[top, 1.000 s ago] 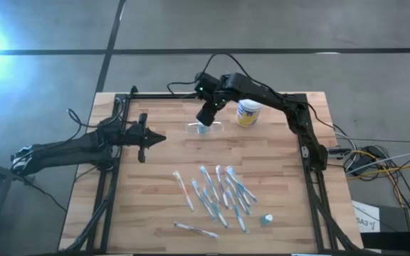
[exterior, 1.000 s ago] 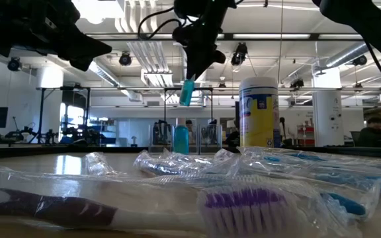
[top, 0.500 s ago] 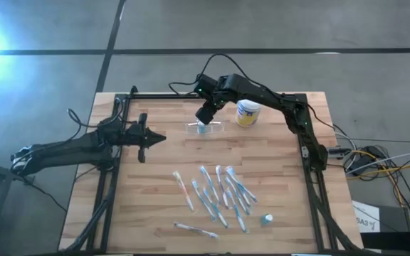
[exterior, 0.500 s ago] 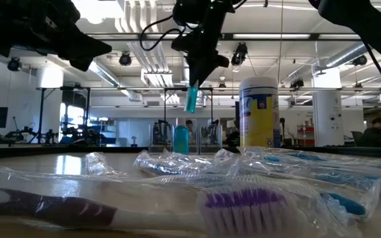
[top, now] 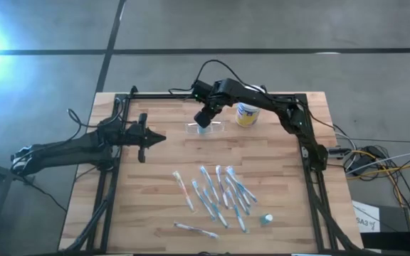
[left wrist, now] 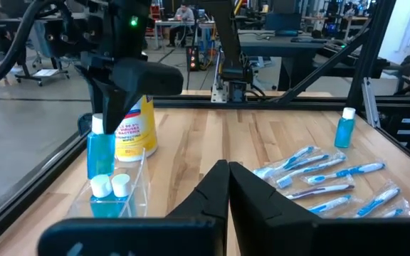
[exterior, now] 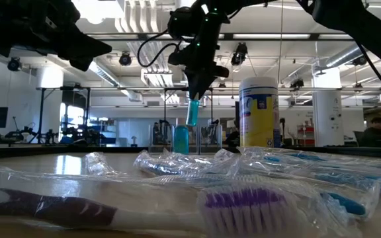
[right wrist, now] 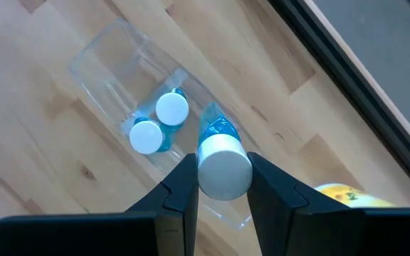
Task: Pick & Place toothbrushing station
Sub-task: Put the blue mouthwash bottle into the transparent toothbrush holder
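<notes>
The toothbrushing station (top: 206,129) is a see-through holder on the table's far middle; two small blue bottles with white caps (right wrist: 171,109) (right wrist: 146,136) stand in it. My right gripper (top: 203,119) hangs over it, shut on a third small blue bottle (exterior: 192,112). That bottle's bottom is about level with the tops of the two standing bottles (left wrist: 111,186). My left gripper (top: 161,139) waits shut and level at the table's left, touching nothing. My right gripper pinches the small bottle between its two fingers (right wrist: 184,186), just below the white cap (right wrist: 223,171). The fingers come steeply from above. The bottle hangs upright below them, its blue body (left wrist: 100,151) clear of the table and right over the holder.
A white-lidded canister with a yellow label (top: 246,112) stands just right of the holder. Several wrapped toothbrushes (top: 219,192) lie spread on the near middle of the table. Another small blue bottle (top: 267,220) stands near the front right.
My right gripper has sunk toward the holder with the small bottle and rolled a little. The bottle, slanted a second ago, now hangs upright and lower, close above the holder.
</notes>
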Controlling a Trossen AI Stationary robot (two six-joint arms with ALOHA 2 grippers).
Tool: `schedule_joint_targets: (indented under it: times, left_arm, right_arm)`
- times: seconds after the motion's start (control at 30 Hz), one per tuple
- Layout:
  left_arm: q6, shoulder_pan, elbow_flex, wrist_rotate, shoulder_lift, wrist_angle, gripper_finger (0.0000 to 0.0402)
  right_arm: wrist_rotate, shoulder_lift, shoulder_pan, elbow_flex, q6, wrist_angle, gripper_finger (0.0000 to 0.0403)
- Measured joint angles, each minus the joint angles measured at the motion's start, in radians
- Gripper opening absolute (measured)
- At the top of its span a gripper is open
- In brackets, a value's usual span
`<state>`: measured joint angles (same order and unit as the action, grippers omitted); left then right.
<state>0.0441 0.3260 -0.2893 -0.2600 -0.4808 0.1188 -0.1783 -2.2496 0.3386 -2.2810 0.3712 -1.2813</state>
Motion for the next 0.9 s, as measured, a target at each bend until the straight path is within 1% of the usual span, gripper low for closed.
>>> schedule_joint_targets:
  times: [0.27, 0.6, 0.9]
  left_arm:
    - [0.009, 0.0, 0.0, 0.0, 0.0, 0.0, 0.0008]
    - [0.009, 0.0, 0.0, 0.0, 0.0, 0.0, 0.0018]
    - [0.006, 0.0, 0.0, 0.0, 0.0, 0.0, 0.0008]
  right_arm:
    - [0.003, -0.024, 0.0, 0.0, 0.016, 0.006, 0.0086]
    - [0.0, -0.066, 0.005, 0.0, 0.014, 0.014, 0.0086]
    - [0.0, -0.067, 0.007, 0.003, -0.003, 0.018, 0.0086]
